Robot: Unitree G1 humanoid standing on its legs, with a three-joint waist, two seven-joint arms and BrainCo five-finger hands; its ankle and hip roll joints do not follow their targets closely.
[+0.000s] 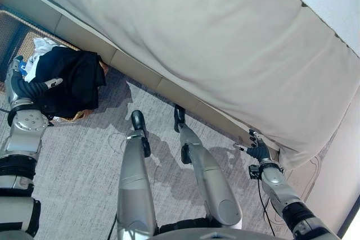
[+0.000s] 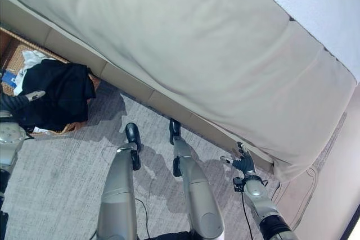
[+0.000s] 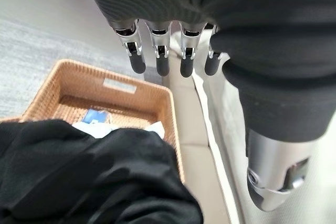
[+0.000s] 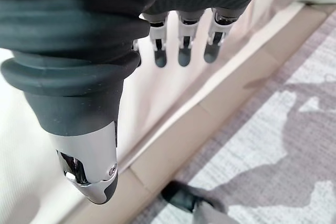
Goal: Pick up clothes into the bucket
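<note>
A black garment [image 1: 70,82] lies heaped over the near rim of the woven wicker basket [image 3: 131,95] on the grey carpet [image 1: 84,167], with white and blue clothes [image 3: 100,119] beneath it inside. Part of it drapes outside, so I judge this piece nearly but not fully in.

My left hand [image 1: 34,87] hovers just above the heap, fingers straight, gripping nothing. My right hand [image 1: 256,150] hangs relaxed and empty beside the beige bed [image 1: 214,43], well away from the basket.

The bed and carpet look free of other clothes (though the basket's far side is cut off and its floor is hidden).
</note>
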